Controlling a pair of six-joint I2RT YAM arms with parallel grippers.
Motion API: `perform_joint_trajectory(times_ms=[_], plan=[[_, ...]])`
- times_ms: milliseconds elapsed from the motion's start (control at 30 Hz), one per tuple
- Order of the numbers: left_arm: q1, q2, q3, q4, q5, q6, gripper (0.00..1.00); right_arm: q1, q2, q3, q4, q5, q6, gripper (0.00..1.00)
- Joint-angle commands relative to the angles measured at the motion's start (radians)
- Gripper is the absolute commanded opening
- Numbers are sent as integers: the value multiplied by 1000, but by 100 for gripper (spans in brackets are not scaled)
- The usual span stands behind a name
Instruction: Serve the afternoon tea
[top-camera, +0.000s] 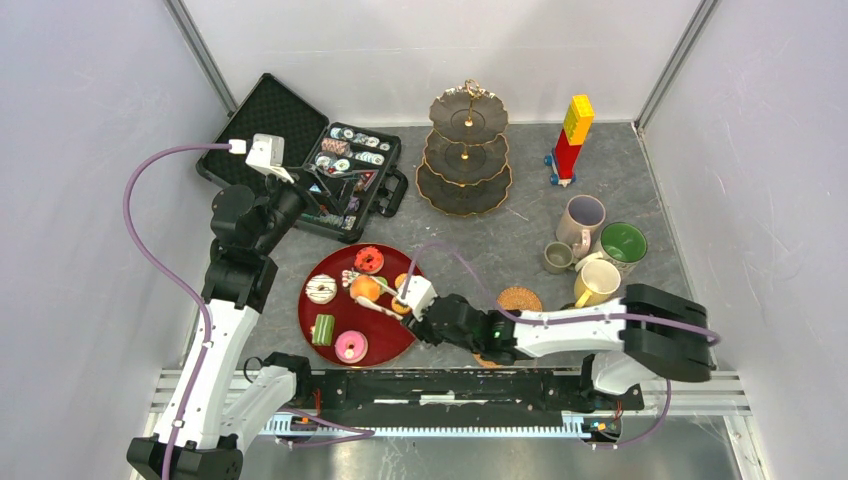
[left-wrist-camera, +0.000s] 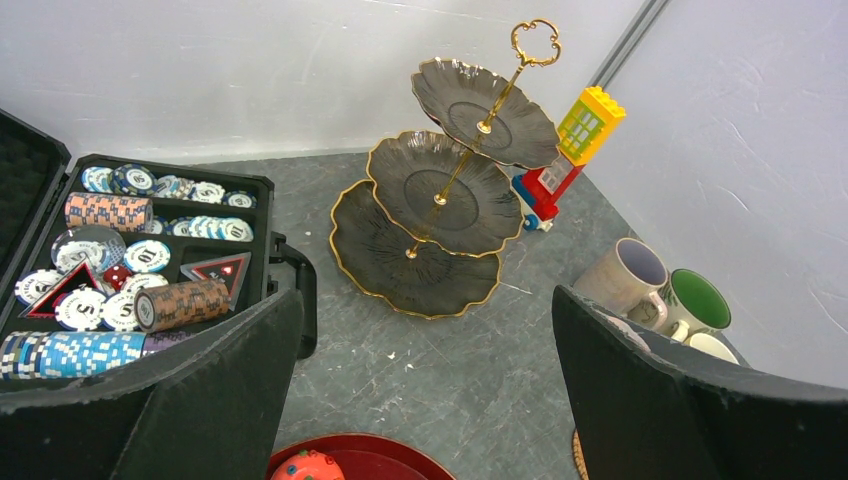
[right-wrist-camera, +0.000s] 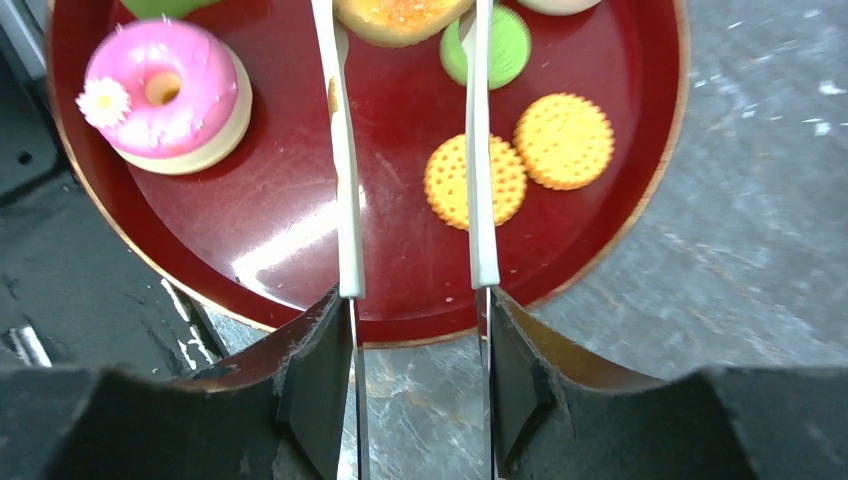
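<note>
The three-tier dark gold-rimmed stand (top-camera: 466, 150) is empty at the back; it also shows in the left wrist view (left-wrist-camera: 440, 200). Toy sweets lie on the round red tray (top-camera: 385, 345): a pink donut (right-wrist-camera: 165, 95), two yellow biscuits (right-wrist-camera: 565, 140), a green macaron (right-wrist-camera: 505, 45) and an orange cake (right-wrist-camera: 400, 15). My right gripper (right-wrist-camera: 418, 320) is shut on the metal tongs (right-wrist-camera: 345, 200), whose arms flank the orange cake. The lilac (top-camera: 582, 220), green-lined (top-camera: 622, 245), yellow (top-camera: 598, 283) and small grey (top-camera: 557, 257) mugs stand at the right beside a coaster (top-camera: 519, 299). My left gripper (left-wrist-camera: 425, 300) is open and empty, raised left of the stand.
An open black case of poker chips (top-camera: 340, 170) lies at the back left under the left arm. A red-and-yellow block tower (top-camera: 572, 135) stands right of the stand. Grey walls close in the table on three sides.
</note>
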Motion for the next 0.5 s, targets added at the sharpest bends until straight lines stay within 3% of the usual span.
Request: perform_joint_trajectory(times_ms=[0,200,467], plan=[[-3,-4,42,2,22,-50,100,-26,-151,-53,12,88,9,47],[-3,-3,42,4,23,-51,100,-148,-299,-148,-36,118,-1,44],[-3,-2,42,3,28,-57,100,-452,-372,-205,-89,45,11,40]])
